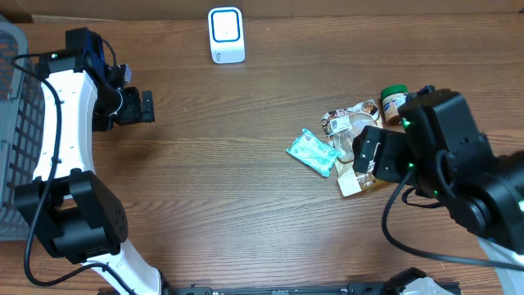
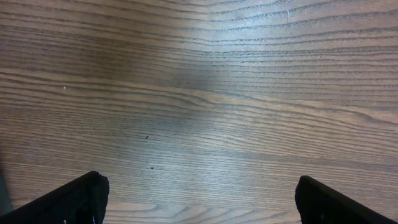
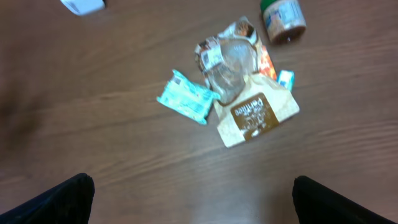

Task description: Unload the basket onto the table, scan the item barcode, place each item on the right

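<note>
Left gripper (image 2: pixel 199 190) and right gripper (image 3: pixel 193 190): jaws apart, empty. Teal packet (image 1: pixel 313 152) lies flat on bench (image 1: pixel 246 205) at left edge of item pile (image 1: pixel 348 123); long axis diagonal, upper-left to lower-right in overhead view.

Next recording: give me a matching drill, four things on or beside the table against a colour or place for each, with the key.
Things:
1. scanner
2. packet
3. jar
4. basket

Descriptions:
A. green lid
B. teal, left of the item pile
C. grey mesh, at the left edge in the overhead view
D. white, near the top edge in the overhead view

Pairs: 1-D, 2-B, 3-A, 4-C
</note>
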{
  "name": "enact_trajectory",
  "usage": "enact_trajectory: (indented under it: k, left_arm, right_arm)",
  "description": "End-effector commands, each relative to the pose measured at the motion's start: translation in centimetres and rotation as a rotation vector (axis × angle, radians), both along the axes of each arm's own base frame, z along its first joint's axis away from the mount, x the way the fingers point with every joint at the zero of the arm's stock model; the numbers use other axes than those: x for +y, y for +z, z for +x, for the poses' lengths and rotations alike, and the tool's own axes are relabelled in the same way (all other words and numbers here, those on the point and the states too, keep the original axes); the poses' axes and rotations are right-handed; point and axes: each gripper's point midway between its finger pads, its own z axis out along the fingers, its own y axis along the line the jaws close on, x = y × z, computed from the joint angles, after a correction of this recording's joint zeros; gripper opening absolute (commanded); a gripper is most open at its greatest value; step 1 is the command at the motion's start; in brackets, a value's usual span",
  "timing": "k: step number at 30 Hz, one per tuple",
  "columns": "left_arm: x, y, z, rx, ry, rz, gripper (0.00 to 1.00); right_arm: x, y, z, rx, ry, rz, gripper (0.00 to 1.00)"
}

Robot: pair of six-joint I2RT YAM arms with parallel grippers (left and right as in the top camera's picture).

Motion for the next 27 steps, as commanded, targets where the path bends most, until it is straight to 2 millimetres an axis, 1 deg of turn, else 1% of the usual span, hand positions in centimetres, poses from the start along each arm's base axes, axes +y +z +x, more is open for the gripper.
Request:
enact_trajectory:
  k: [1, 4, 7, 10, 13, 16, 18, 20, 23, 27]
  left_arm:
    - [0.0, 1.3, 0.4, -0.041, -0.013, 0.010, 1.00]
    - [0.0, 1.3, 0.4, -0.041, -0.013, 0.010, 1.00]
    - [0.0, 1.3, 0.4, -0.041, -0.013, 0.010, 0.99]
    - [0.0, 1.3, 0.4, -0.041, -0.013, 0.010, 1.00]
    - [0.0, 1.3, 0.4, -0.041, -0.013, 0.010, 1.00]
    - [0.0, 1.3, 0.4, -0.041, -0.013, 0.010, 1.00]
    - [0.0, 1.3, 0.4, -0.041, -0.013, 0.010, 1.00]
    - [0.0, 1.3, 0.4, -0.041, -0.013, 0.010, 1.00]
    - [0.0, 1.3, 0.4, -0.041, -0.013, 0.010, 1.00]
    - [0.0, 1.3, 0.4, -0.041, -0.013, 0.010, 0.99]
  right_arm:
    - [-0.9, 2.9, -0.7, -0.139, -0.011, 0.035, 1.00]
    - [-1.6, 4.6, -1.0, -0.233, -0.012, 0.041, 1.00]
    - [-2.0, 5.7, -0.9, -0.318, 0.041, 0.010, 1.00]
    - [-2.7, 6.3, -0.3, -0.402, 0.050, -0.005, 1.00]
    - [-2.9, 6.2, 0.6, -0.493, 0.094, -0.009, 1.00]
    - [-2.6, 4.7, 1.6, -0.578, 0.178, -0.007, 1.00]
    - [-2.6, 3.0, 2.2, -0.633, 0.200, -0.003, 1.00]
    - [-2.7, 0.8, 2.6, -0.691, 0.197, 0.015, 1.00]
    - [-2.4, -2.1, 2.8, -0.784, 0.211, 0.038, 1.00]
    - [-2.2, -5.7, 2.4, -0.924, 0.215, 0.053, 1.00]
